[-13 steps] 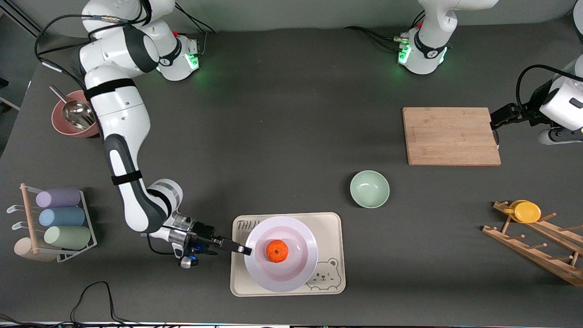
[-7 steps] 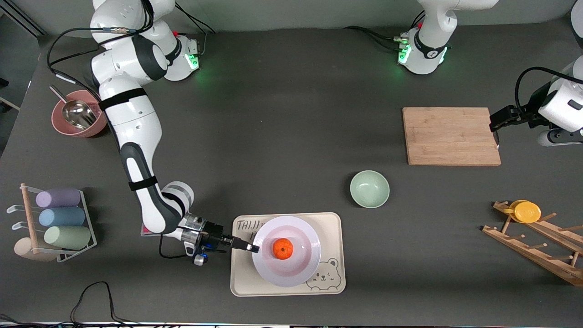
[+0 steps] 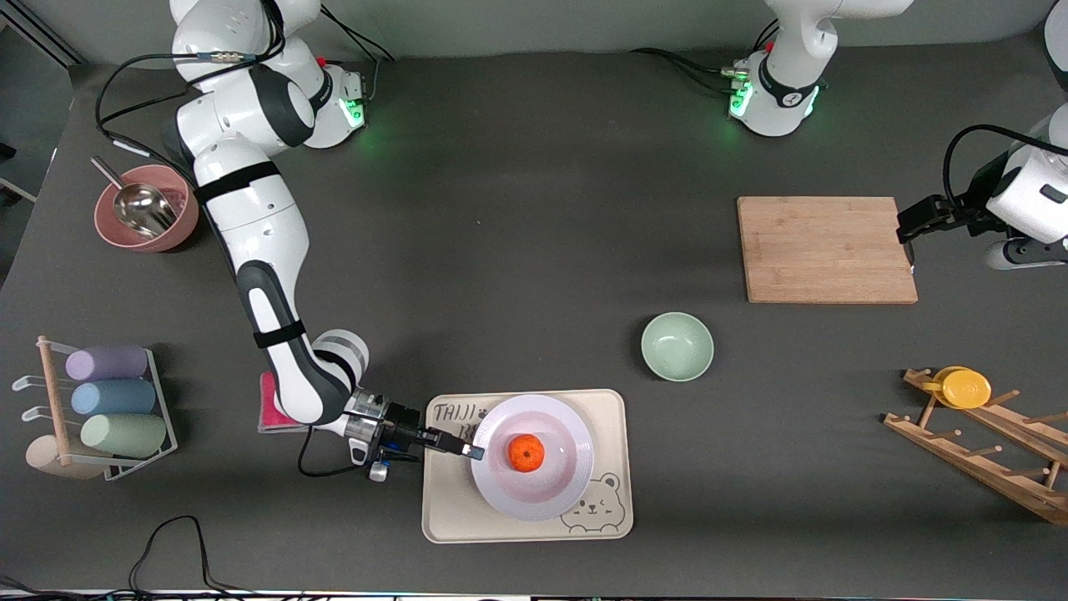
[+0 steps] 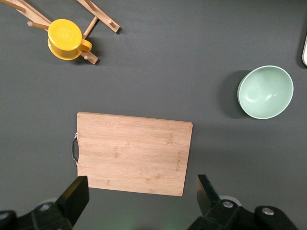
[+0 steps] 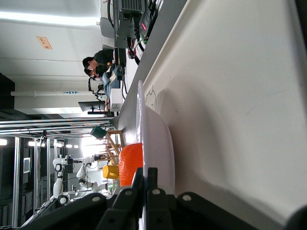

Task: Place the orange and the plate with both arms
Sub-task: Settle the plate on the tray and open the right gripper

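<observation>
1. Two fingers (image 3: pixel 469 451) of the right gripper (image 3: pixel 464 450) are clamped together on the rim of the plate (image 3: pixel 564 480), at the edge toward the right arm's end of the counter (image 3: pixel 517 234); the right wrist view shows the thin rim pinched between them
2. The orange (image 3: pixel 526 453) sits in the plate's shallow centre, apart from the fingers
3. The plate is over the cream tray (image 3: pixel 450 509) with the bear print; whether it touches the tray I cannot tell
4. The right arm (image 3: pixel 250 217) reaches down from its base across a pink cloth (image 3: pixel 269 409) lying beside the tray
5. The left gripper (image 4: pixel 139 201) hangs above the edge of the wooden board (image 3: pixel 826 249) with its fingers (image 4: pixel 74 196) wide apart and nothing between them; the left arm (image 3: pixel 1026 200) waits there
6. A green bowl (image 3: pixel 677 346) stands between board and tray
7. A wooden rack (image 3: pixel 984 451) carrying a yellow cup (image 3: pixel 964 387) lies at the left arm's end, nearer the front camera than the board
8. A pink bowl (image 3: pixel 113 238) holding a metal scoop (image 3: pixel 142 209), and a wire rack (image 3: pixel 163 417) with four rolled towels (image 3: pixel 113 396), stand at the right arm's end
</observation>
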